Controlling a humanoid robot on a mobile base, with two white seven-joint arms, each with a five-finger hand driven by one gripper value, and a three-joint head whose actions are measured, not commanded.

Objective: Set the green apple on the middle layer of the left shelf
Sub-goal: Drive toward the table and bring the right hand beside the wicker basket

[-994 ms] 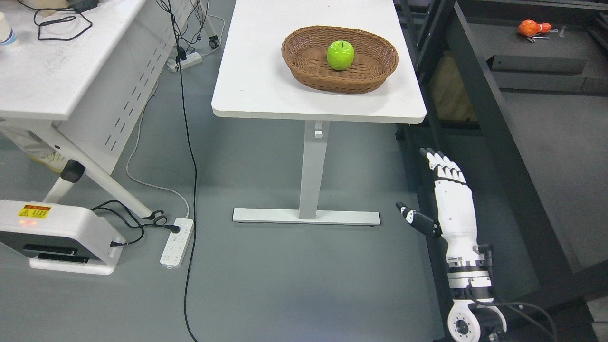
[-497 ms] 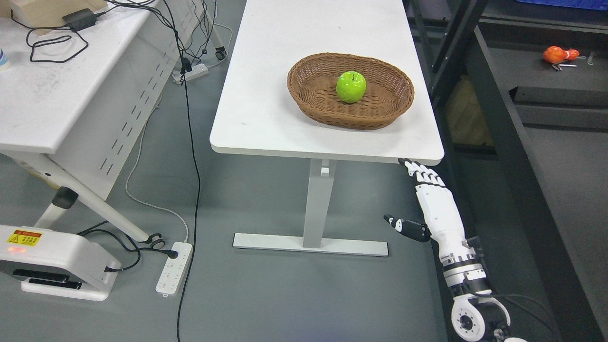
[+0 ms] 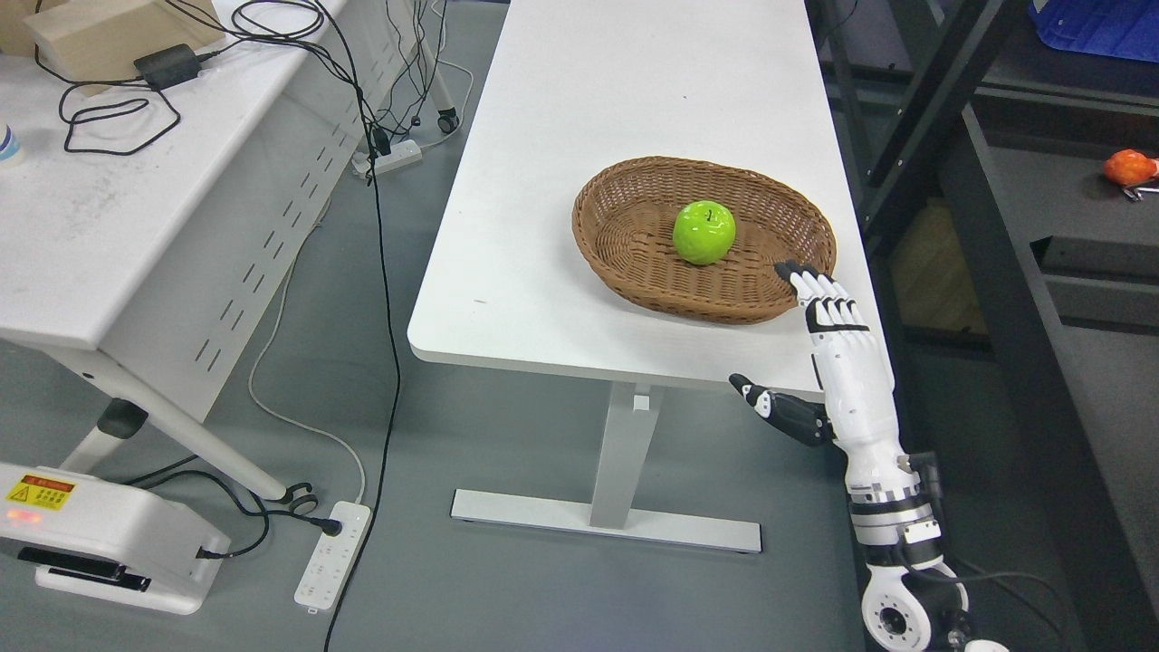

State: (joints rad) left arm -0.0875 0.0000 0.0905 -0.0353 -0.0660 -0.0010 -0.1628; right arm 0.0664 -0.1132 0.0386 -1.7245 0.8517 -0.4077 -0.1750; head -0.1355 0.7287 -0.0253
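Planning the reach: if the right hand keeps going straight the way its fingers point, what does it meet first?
Probably the near rim of the basket: the right hand is open, fingertips at that rim. The apple lies beyond; the hand's height is unclear.

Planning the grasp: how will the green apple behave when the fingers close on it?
The green apple looks round and glossy, so it may slip or roll across the basket floor if nudged. It sits alone, stem up, likely rigid. The right hand is open beside the basket.

place: robotics lab | cues: white desks (image 3: 634, 100), trailing cables (image 3: 376, 226), power strip (image 3: 331, 554), dark metal shelving (image 3: 951, 136)
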